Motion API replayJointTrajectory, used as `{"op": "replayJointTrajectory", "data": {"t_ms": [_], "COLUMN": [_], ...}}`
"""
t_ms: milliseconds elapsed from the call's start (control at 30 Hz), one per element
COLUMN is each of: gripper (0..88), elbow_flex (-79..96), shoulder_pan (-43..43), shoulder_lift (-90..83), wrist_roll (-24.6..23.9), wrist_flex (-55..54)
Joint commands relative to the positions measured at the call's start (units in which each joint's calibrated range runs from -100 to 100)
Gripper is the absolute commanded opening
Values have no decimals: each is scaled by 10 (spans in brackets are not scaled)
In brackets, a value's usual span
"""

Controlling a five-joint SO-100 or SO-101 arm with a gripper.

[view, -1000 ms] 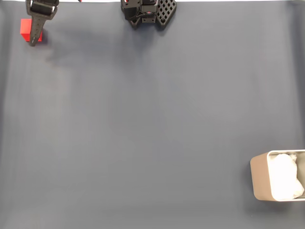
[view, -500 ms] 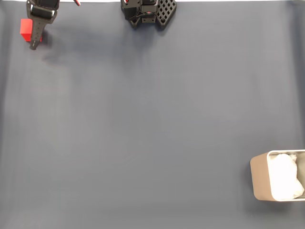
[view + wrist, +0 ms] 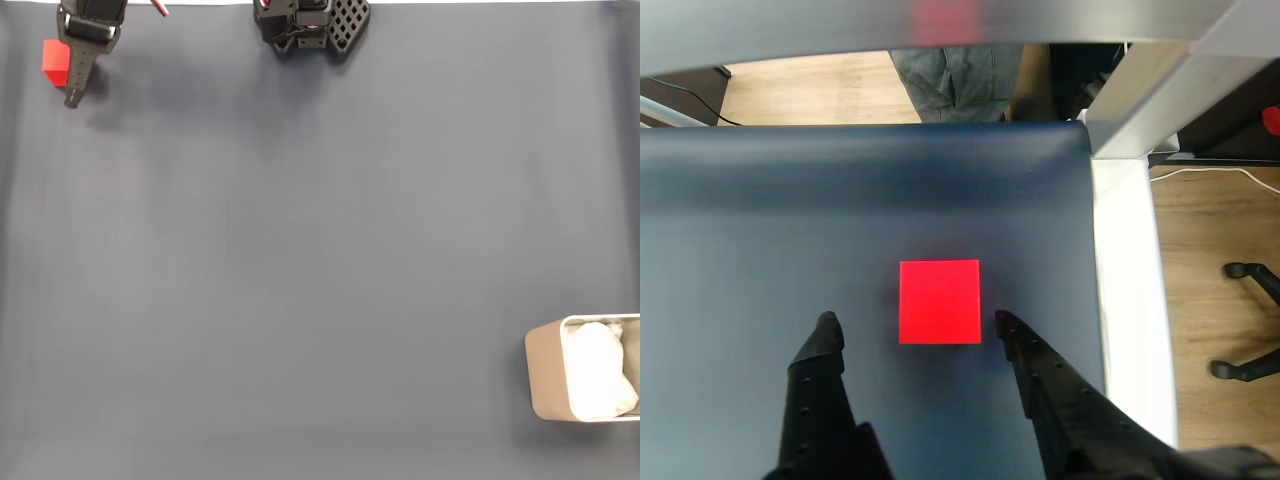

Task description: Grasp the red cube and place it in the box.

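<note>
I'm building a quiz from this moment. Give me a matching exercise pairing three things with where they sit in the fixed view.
Things:
1. red cube
2. box
3. tool

Places:
A. lower right edge of the mat
B. top left corner, lying on the mat
C. top left, open, beside the cube

Pairs: 1-B, 2-A, 3-C

Matte red cube (image 3: 939, 301) on smooth dark mat (image 3: 760, 250); black plastic claw (image 3: 912, 325).

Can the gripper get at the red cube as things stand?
Probably yes. In the wrist view the gripper is open, and the red cube sits just ahead of its fingers, roughly between the tips, with bare mat around it and nothing blocking.
</note>
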Motion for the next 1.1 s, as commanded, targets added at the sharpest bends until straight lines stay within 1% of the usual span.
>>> {"op": "replayJointTrajectory", "data": {"t_ms": [0,433,1067], "gripper": [359,360,361], "elbow_flex": [-9,-22,-38], "shoulder_pan": [-13,-33,-35], "shoulder_lift": [2,7,30], "wrist_roll": [-4,-12,-17], "wrist_flex": [-12,-18,-41]}}
